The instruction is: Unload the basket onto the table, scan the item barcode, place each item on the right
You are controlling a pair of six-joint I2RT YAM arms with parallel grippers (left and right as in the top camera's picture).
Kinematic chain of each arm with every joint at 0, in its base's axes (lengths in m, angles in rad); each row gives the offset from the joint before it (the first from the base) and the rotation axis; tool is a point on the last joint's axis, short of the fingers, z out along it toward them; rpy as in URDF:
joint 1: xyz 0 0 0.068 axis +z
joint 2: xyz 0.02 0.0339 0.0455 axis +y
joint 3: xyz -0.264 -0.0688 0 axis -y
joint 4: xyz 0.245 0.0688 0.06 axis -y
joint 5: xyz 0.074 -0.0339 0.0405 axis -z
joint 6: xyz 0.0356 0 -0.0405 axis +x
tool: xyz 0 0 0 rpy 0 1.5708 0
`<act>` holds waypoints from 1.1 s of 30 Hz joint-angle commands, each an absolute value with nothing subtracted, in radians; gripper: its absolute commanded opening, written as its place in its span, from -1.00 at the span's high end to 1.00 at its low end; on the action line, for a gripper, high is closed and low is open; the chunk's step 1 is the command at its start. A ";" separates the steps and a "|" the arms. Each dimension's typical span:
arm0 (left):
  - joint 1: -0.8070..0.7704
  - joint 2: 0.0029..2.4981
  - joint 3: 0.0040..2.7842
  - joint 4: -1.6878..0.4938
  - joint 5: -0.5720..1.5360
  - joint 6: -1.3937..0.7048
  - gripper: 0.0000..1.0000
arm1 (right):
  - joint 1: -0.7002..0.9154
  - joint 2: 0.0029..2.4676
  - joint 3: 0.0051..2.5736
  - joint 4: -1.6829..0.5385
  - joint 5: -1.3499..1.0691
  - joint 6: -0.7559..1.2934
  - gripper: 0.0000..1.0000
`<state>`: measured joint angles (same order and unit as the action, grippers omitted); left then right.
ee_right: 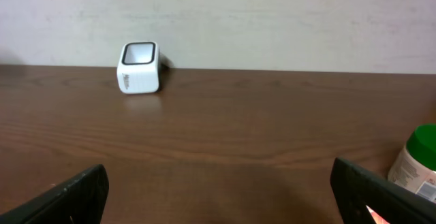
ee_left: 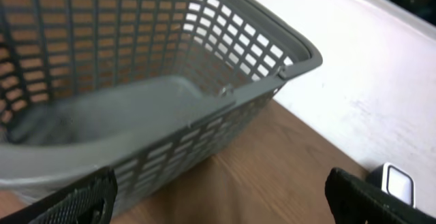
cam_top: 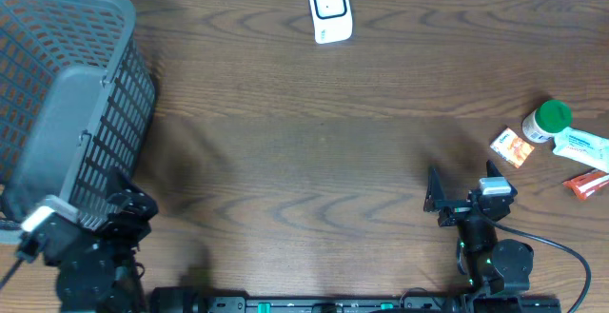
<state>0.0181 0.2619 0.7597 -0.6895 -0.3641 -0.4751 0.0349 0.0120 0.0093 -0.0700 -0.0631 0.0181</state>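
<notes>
Right gripper point(cam_top: 463, 199): jaws wide apart, empty, near the front edge of the table point(cam_top: 314, 142). Left gripper point(cam_top: 128, 208): also spread and empty, just beside the grey basket point(cam_top: 57, 113) at left. Items grouped at far right: green-capped bottle point(cam_top: 545, 121), orange box point(cam_top: 512, 147), white packet point(cam_top: 580, 145), red packet point(cam_top: 585, 185). White barcode scanner point(cam_top: 330, 10) at far edge, centre.

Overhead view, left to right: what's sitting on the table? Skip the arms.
Grey basket → white scanner → small orange box → green-capped bottle → white packet. A red packet lies just below the white one at the right edge, so I left it unranked.
</notes>
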 commanded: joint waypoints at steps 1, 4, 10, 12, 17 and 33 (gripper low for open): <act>0.023 0.196 0.664 -0.629 -0.340 -0.484 -0.96 | 0.047 0.006 0.006 -0.071 -0.057 0.032 -0.99; 0.023 0.159 0.589 -0.561 -0.329 -0.484 -0.96 | 0.047 0.006 0.006 -0.071 -0.057 0.032 -0.98; 0.023 0.118 0.470 -0.434 -0.325 -0.484 -0.96 | 0.047 0.006 0.006 -0.071 -0.057 0.032 -0.99; 0.023 0.097 0.428 -0.390 -0.322 -0.484 -0.96 | 0.047 0.006 0.006 -0.071 -0.057 0.032 -0.99; 0.023 0.051 0.340 -0.330 -0.307 -0.484 -0.96 | 0.047 0.006 0.006 -0.071 -0.057 0.032 -0.98; 0.023 0.002 0.146 -0.214 -0.307 -0.484 -0.96 | 0.047 0.006 0.006 -0.071 -0.057 0.032 -0.99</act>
